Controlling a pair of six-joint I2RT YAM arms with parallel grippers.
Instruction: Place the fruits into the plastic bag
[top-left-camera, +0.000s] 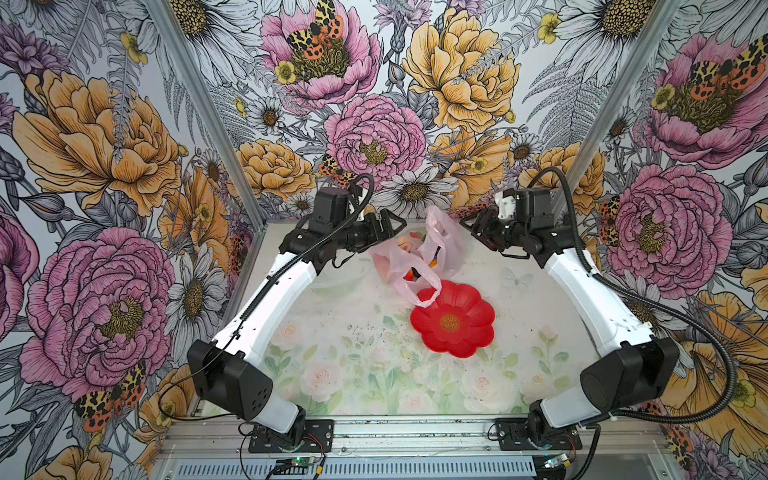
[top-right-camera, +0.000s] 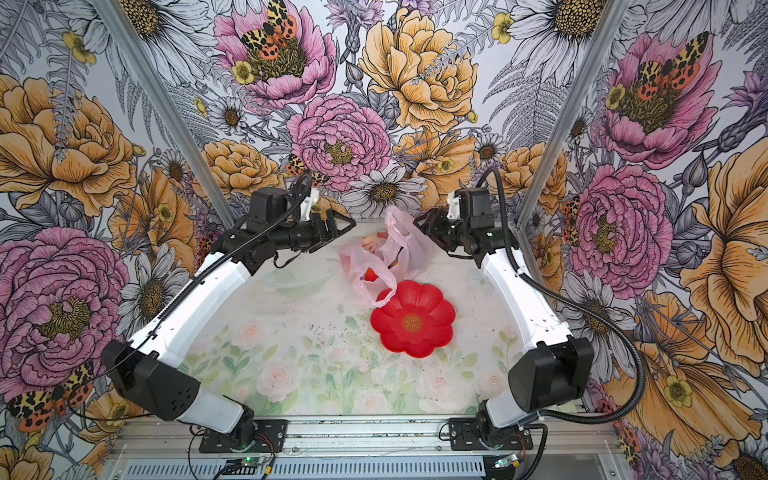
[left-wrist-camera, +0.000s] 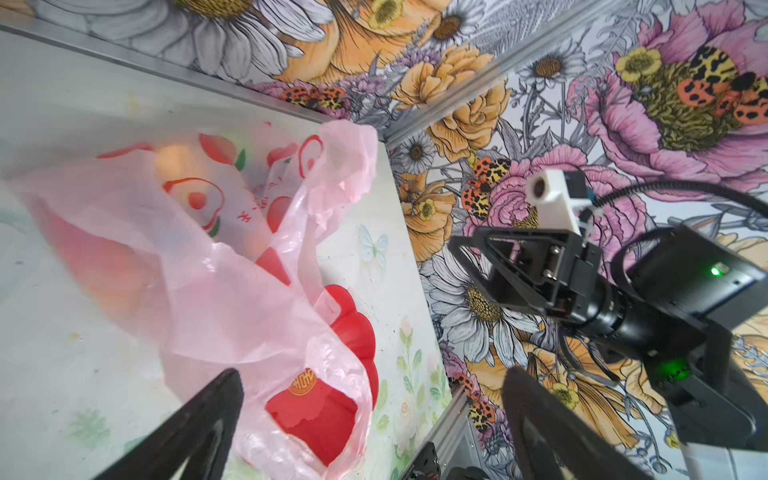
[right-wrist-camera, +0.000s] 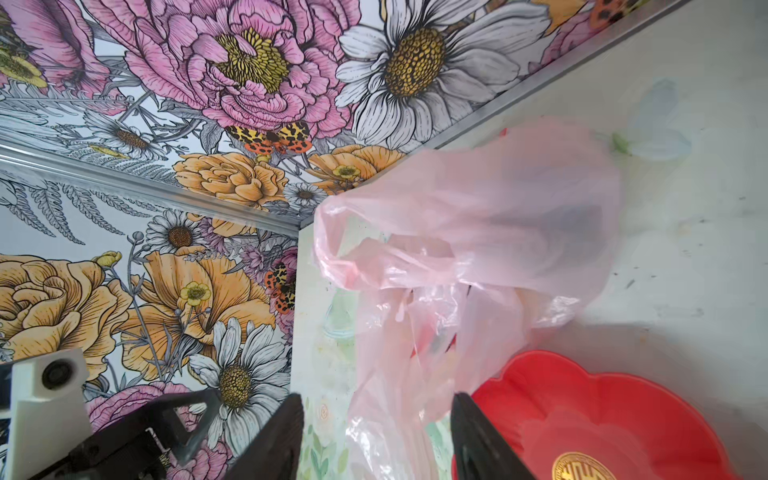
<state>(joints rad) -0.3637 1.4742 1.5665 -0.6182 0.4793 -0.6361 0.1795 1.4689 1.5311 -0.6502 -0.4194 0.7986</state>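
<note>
Slumping at the far end of the pale flower-printed tabletop (top-left-camera: 332, 353), the thin translucent pink plastic bag (top-left-camera: 432, 249) lies between the two claws in both top views. The left claw (top-left-camera: 392, 235) hangs just beside it, with the bag at its 3 o'clock. Its jaws stand wide apart and grip nothing; the left wrist view shows its black fingers (left-wrist-camera: 199, 424) spread clear of the crumpled film. The right claw (top-left-camera: 476, 235) faces the bag from the opposite side, bag at its 9 o'clock. Its jaws are parted less widely. In the right wrist view a fold of film shows between its fingers (right-wrist-camera: 274, 436); whether it touches them I cannot tell. Small toy fruits (top-left-camera: 405, 242) show through the film, inside the bag: one peach-coloured, one red-orange, the rest too blurred to name. One handle loop drapes over the rim of the red flower-shaped plastic plate (top-left-camera: 457, 345), at the bag's 5 o'clock.
</note>
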